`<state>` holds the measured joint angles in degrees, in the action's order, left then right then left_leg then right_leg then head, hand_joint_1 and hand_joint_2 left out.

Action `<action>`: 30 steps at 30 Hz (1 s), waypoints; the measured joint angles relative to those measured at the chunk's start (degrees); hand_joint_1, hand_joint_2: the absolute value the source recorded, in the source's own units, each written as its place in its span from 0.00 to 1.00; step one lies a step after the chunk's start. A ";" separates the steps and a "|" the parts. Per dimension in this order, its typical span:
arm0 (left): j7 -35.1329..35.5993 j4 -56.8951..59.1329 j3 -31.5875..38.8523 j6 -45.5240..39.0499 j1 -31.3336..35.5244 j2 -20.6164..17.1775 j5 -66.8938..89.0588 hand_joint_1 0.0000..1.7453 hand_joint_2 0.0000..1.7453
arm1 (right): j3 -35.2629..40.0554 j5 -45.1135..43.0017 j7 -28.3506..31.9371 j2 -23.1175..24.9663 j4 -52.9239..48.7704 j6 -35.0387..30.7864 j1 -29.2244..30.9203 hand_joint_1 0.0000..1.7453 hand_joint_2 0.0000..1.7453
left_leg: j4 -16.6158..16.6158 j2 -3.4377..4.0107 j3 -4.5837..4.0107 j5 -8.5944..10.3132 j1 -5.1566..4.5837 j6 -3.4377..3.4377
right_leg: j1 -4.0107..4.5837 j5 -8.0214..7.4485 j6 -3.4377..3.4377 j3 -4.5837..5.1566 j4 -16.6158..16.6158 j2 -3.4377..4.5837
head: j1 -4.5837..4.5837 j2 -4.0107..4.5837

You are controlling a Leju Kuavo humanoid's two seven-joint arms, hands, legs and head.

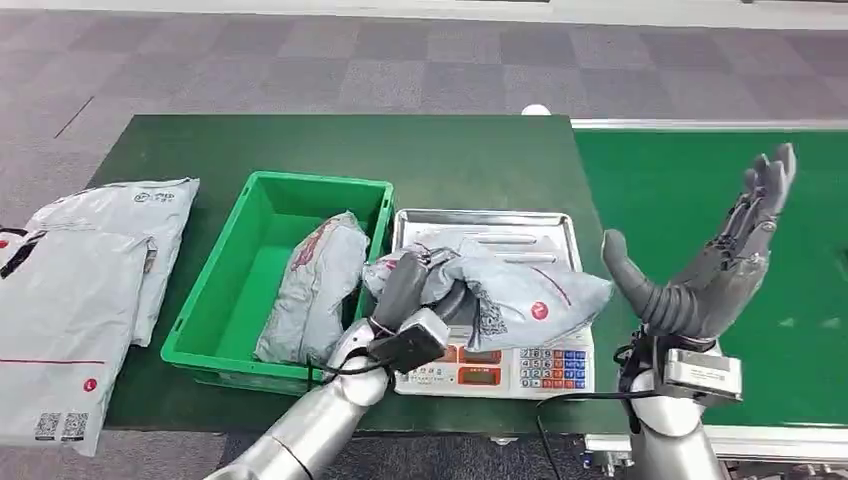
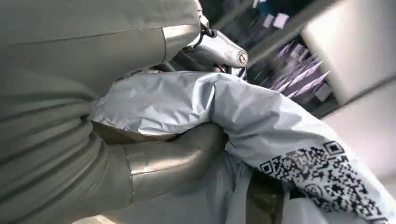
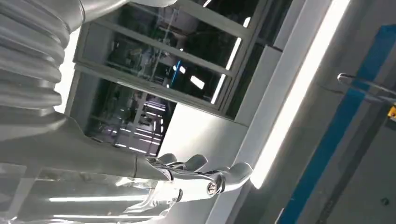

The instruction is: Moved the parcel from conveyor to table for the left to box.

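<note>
Grey plastic wraps the parcel (image 1: 520, 285), which is over the scale (image 1: 505, 365) at lower centre of the head view, its near end gathered in the left hand (image 1: 415, 290). In the left wrist view the thumb (image 2: 173, 156) and the fingers above pinch a fold of that wrapping, so the hand holds it. The right hand (image 1: 700, 265), at right of the frame, stands raised above the green conveyor (image 1: 700, 200), pointing up, fingers spread wide and holding nothing.

By my reading the conveyor step is done and the boxing step is in hand: the left has its hold, though whether the lift has begun is not clear. Next it must carry the parcel toward frame left into the green box (image 1: 255, 215), beside the parcel already there (image 1: 315, 290). Slack wrapping may drag on the tray rim.

Dark green covers the table (image 1: 400, 150); two flat mailers (image 1: 90, 290) lie at its left edge. Behind, at top of frame, runs chequered grey carpet (image 1: 300, 60).
</note>
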<state>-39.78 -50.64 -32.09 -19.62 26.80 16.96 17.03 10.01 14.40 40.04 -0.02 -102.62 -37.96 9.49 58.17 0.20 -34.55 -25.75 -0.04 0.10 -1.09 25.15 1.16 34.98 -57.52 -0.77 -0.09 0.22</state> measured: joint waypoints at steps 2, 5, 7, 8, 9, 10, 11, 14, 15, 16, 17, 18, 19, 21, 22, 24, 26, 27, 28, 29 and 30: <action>-0.29 -4.82 0.00 -1.80 -1.22 -0.96 -1.06 1.00 1.00 | 0.00 -0.02 0.00 -0.13 0.00 -0.31 -0.43 0.00 1.00 | 0.00 -0.01 -0.02 -0.01 0.00 0.00 | 0.00 0.02 -0.01 0.00 0.00 -0.03 | 0.02 0.00; -0.42 -10.39 0.00 -5.79 -2.68 -2.34 -0.14 1.00 1.00 | 0.00 -0.26 0.00 -0.35 0.00 -0.90 -0.68 0.00 1.00 | -0.01 0.00 -0.02 -0.01 0.01 0.00 | 0.02 0.03 -0.01 0.01 0.00 -0.03 | 0.00 0.00; -0.46 -14.19 0.09 -11.73 -3.33 -3.63 1.35 1.00 1.00 | 0.00 -0.55 0.00 -0.66 0.00 -1.40 -0.97 0.00 1.00 | -0.01 0.00 -0.01 -0.01 0.01 0.00 | 0.02 0.03 -0.02 0.01 0.00 -0.01 | 0.00 0.00; -0.46 -15.74 0.39 -14.31 -3.46 -4.26 1.96 1.00 1.00 | 0.00 -0.61 0.00 -0.81 0.00 -1.49 -1.10 0.00 1.00 | -0.01 0.01 -0.01 -0.01 0.01 0.00 | 0.02 0.03 -0.02 0.01 0.00 -0.01 | 0.02 0.00; -0.44 -17.04 0.96 -16.17 -3.64 -4.72 2.57 1.00 1.00 | 0.00 -0.70 0.00 -0.98 0.00 -1.51 -1.17 0.00 1.00 | -0.01 0.01 -0.01 0.00 0.02 0.00 | 0.02 0.03 -0.02 0.00 0.00 -0.02 | 0.00 0.00; -0.44 -18.19 1.62 -17.76 -3.83 -5.16 3.65 1.00 1.00 | 0.00 -0.70 0.00 -1.14 0.00 -1.51 -1.20 0.00 1.00 | -0.01 0.00 -0.01 0.00 0.02 0.00 | 0.02 0.03 -0.01 0.00 0.00 -0.03 | 0.02 0.00; -0.44 -19.02 2.25 -18.92 -3.98 -5.53 4.81 1.00 1.00 | 0.00 -0.70 0.00 -1.18 0.00 -1.51 -1.20 0.00 1.00 | -0.01 0.00 -0.01 0.00 0.01 0.00 | 0.01 0.02 -0.02 0.00 0.00 -0.03 | 0.00 0.00; -0.40 -21.04 4.46 -20.18 -4.33 -6.40 6.24 1.00 1.00 | 0.00 -0.70 0.00 -1.33 0.00 -1.51 -1.23 0.00 1.00 | 0.00 0.01 0.00 0.01 0.01 0.00 | 0.01 0.02 -0.02 0.00 0.00 -0.02 | 0.02 0.00; -0.40 -21.51 4.85 -20.22 -4.45 -6.62 6.38 1.00 1.00 | 0.00 -0.68 0.00 -1.42 0.00 -1.51 -1.23 0.00 1.00 | 0.00 0.00 0.00 0.01 0.01 0.00 | 0.01 0.02 -0.02 -0.01 0.00 -0.03 | 0.00 0.00; -0.40 -21.75 5.01 -20.22 -4.54 -6.75 6.40 1.00 1.00 | 0.00 -0.70 0.00 -1.44 0.00 -1.51 -1.23 0.00 1.00 | 0.00 0.00 0.00 0.01 0.01 0.00 | 0.01 0.02 -0.02 -0.01 0.00 -0.03 | 0.02 0.00; -0.40 -21.75 5.01 -20.22 -4.54 -6.75 6.40 1.00 1.00 | 0.00 -0.70 0.00 -1.44 0.00 -1.51 -1.23 0.00 1.00 | 0.00 0.00 0.00 0.01 0.01 0.00 | 0.01 0.02 -0.02 -0.01 0.00 -0.03 | 0.02 0.00; -0.40 -21.75 5.01 -20.22 -4.54 -6.75 6.40 1.00 1.00 | 0.00 -0.70 0.00 -1.44 0.00 -1.51 -1.23 0.00 1.00 | 0.00 0.00 0.00 0.01 0.01 0.00 | 0.01 0.02 -0.02 -0.01 0.00 -0.03 | 0.02 0.00; -0.40 -21.81 5.05 -20.22 -4.55 -6.75 6.40 1.00 1.00 | 0.00 -0.68 0.00 -1.44 0.00 -1.51 -1.23 0.00 1.00 | 0.00 0.00 0.00 0.01 0.01 0.00 | 0.01 0.02 -0.01 -0.01 0.00 -0.03 | 0.02 0.00; -0.40 -22.64 5.73 -20.29 -4.75 -7.19 6.48 1.00 1.00 | 0.00 -0.68 0.00 -1.51 0.00 -1.51 -1.23 0.00 1.00 | 0.00 0.00 0.00 0.01 0.01 0.00 | 0.01 0.02 -0.02 -0.01 0.00 -0.02 | 0.00 0.00; -0.37 -23.10 5.77 -20.29 -4.77 -7.52 6.48 1.00 1.00 | 0.00 -0.68 0.00 -1.55 0.00 -1.51 -1.23 0.00 1.00 | 0.00 -0.01 -0.01 0.01 0.01 0.00 | 0.01 0.02 -0.02 -0.01 0.00 -0.02 | 0.02 0.00; -0.35 -23.23 5.84 -20.29 -4.80 -7.71 6.59 1.00 1.00 | 0.00 -0.68 0.00 -1.57 0.00 -1.51 -1.23 0.00 1.00 | 0.00 -0.01 -0.01 0.00 0.01 0.00 | 0.01 0.02 -0.02 0.00 0.00 -0.02 | 0.00 0.00; -0.24 -23.34 6.38 -20.29 -4.90 -7.73 9.59 1.00 1.00 | 0.00 -0.59 0.00 -1.60 0.00 -1.51 -1.23 0.00 1.00 | 0.00 0.00 0.00 0.00 0.01 0.00 | 0.01 0.02 -0.02 0.00 0.00 -0.02 | 0.00 0.00; 0.08 -23.34 7.16 -20.29 -5.06 -7.52 13.34 1.00 1.00 | 0.00 -0.52 0.00 -1.60 0.00 -1.51 -1.24 0.00 1.00 | 0.00 0.00 0.00 0.00 0.01 0.00 | 0.01 0.02 -0.02 0.00 0.00 -0.02 | 0.02 0.00; 0.65 -23.34 8.62 -20.29 -5.34 -6.91 19.62 1.00 1.00 | 0.00 -0.44 0.00 -1.60 0.00 -1.53 -1.24 0.00 1.00 | 0.00 0.00 -0.01 0.00 0.01 0.00 | 0.01 0.02 -0.02 0.00 0.00 -0.02 | 0.02 0.00; 1.51 -23.34 10.52 -20.31 -5.64 -6.11 26.65 1.00 1.00 | 0.00 -0.28 0.00 -1.60 0.00 -1.53 -1.26 0.00 1.00 | 0.00 0.00 0.00 0.00 0.01 0.00 | 0.01 0.02 -0.02 0.01 0.00 -0.02 | 0.02 0.00; 4.28 -23.04 13.08 -20.31 -5.72 -5.36 34.21 1.00 1.00 | 0.00 0.02 0.00 -1.60 0.00 -1.49 -1.26 0.00 1.00 | 0.00 0.00 0.00 0.00 0.01 0.00 | 0.01 0.02 -0.02 0.01 0.00 -0.02 | 0.00 0.00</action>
<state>-35.50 -73.68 -19.01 -39.93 21.08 11.60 51.24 10.01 14.43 40.04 -1.62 -102.62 -39.45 8.23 58.17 0.20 -34.55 -25.74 -0.02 0.09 -1.08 25.17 1.14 34.99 -57.52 -0.79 -0.09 0.22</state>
